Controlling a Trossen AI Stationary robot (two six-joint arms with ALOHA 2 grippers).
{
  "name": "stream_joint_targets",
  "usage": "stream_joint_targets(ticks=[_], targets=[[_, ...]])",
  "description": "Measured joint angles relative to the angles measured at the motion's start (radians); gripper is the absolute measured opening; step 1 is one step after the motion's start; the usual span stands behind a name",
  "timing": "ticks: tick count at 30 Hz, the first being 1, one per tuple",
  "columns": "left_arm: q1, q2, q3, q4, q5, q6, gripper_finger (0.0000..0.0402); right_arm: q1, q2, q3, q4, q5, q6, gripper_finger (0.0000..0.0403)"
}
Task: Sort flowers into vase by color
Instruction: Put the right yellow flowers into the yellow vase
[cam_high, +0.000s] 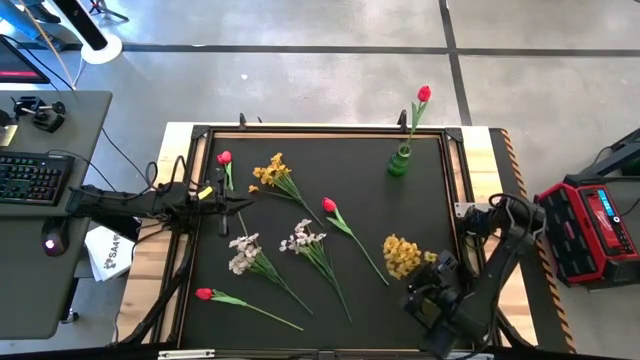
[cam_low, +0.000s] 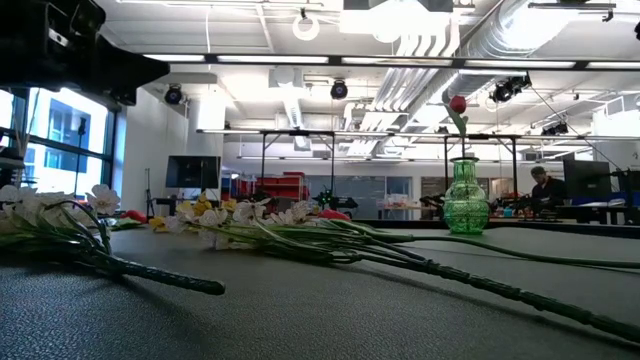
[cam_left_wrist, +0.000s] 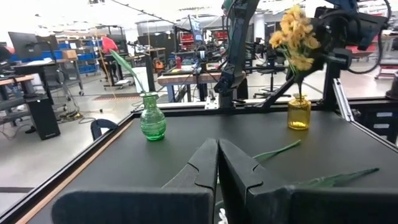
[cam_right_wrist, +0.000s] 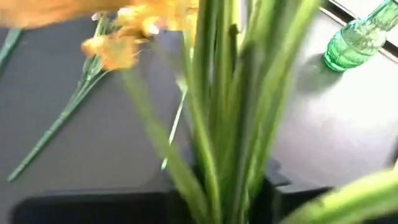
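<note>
Right gripper (cam_high: 437, 285) jaws clamp a yellow flower's (cam_high: 402, 255) stems, upright above the amber vase (cam_left_wrist: 298, 112). Blossoms point up. Left gripper (cam_high: 222, 203) jaws shut, empty, well apart from that vase.

The bench (cam_high: 430, 200) carried a black mat inside a black frame with pale wood edges. Directly on the mat lay two red tulips (cam_high: 329, 205), one yellow blossom stem (cam_high: 272, 172) and two white blossom sprays (cam_high: 243, 252). A third red tulip (cam_high: 224, 158) lay near the mat's left edge. A green glass vase (cam_high: 400, 161) stood upright near the far right corner. A yellow glass vase (cam_left_wrist: 298, 112) stood near the right edge.
</note>
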Motion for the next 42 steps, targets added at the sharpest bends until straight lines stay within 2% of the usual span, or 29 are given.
stream_joint_targets(ticks=[2,4,8,11,21,28,31,39,42], targets=[[0.0,0.0,0.0,-0.005,0.009,-0.001,0.0,0.026,0.0,0.0,0.0,0.009,0.043,0.0027],[0.0,0.0,0.0,-0.015,0.009,-0.008,0.0,0.057,0.0,0.0,0.0,0.046,0.093,0.0008],[0.0,0.0,0.0,-0.018,0.009,-0.009,0.0,0.111,0.0,0.0,0.0,0.151,0.191,0.0015],[0.0,0.0,0.0,-0.018,0.009,-0.009,0.0,0.133,0.0,0.0,0.0,0.182,0.204,0.0004],[0.0,0.0,0.0,-0.014,0.009,-0.009,0.0,0.145,-0.001,-0.014,0.002,0.173,0.177,0.0001],[0.0,0.0,0.0,-0.018,0.009,-0.009,0.0,0.2,-0.001,-0.154,0.001,0.167,0.37,0.0001],[0.0,0.0,0.0,-0.018,0.009,-0.009,0.0,0.22,-0.001,-0.18,0.001,0.174,0.404,0.0001],[0.0,0.0,0.0,-0.014,0.009,-0.018,0.0,0.225,-0.001,-0.15,0.002,0.169,0.322,0.0001],[0.0,0.0,0.0,-0.014,0.009,-0.018,0.0,0.225,-0.001,-0.145,0.002,0.164,0.309,0.0015]])
